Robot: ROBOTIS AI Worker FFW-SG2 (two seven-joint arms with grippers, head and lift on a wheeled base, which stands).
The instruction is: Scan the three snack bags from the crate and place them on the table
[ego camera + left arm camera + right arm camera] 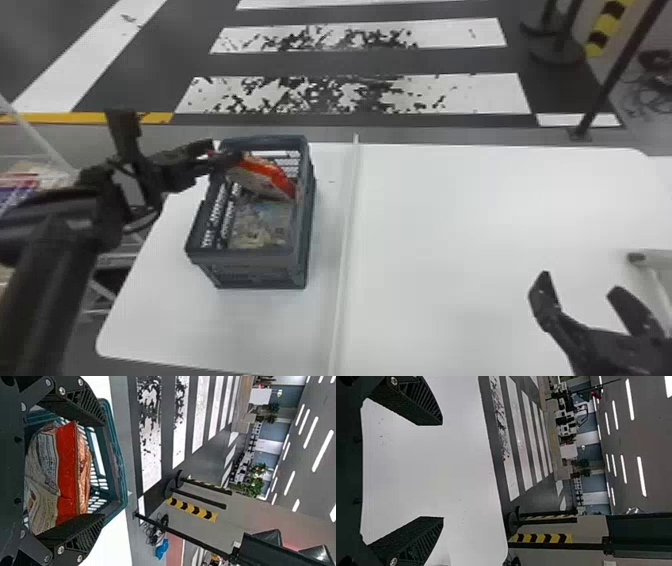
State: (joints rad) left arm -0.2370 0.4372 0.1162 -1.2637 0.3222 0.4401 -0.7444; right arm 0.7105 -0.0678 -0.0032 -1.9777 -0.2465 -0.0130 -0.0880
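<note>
Left gripper [104, 470] is spread wide, flanking the red-and-beige plastic snack bag [67, 471], apparently unclamped. Bag leans inside the blue-grey slatted crate [247, 259], edge raised, likely easing the pinch. Right gripper [443, 471], wide open and empty, overhangs the white table [465, 225].

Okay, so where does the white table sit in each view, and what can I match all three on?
Head view: the white table spreads across the lower half, under the crate.
Left wrist view: a bare part of it lies beside the crate, up to the grey floor.
Right wrist view: it fills the space between the open right fingers and reaches beyond them.
Shared landmark: the yellow-and-black striped strip, past the table.
</note>
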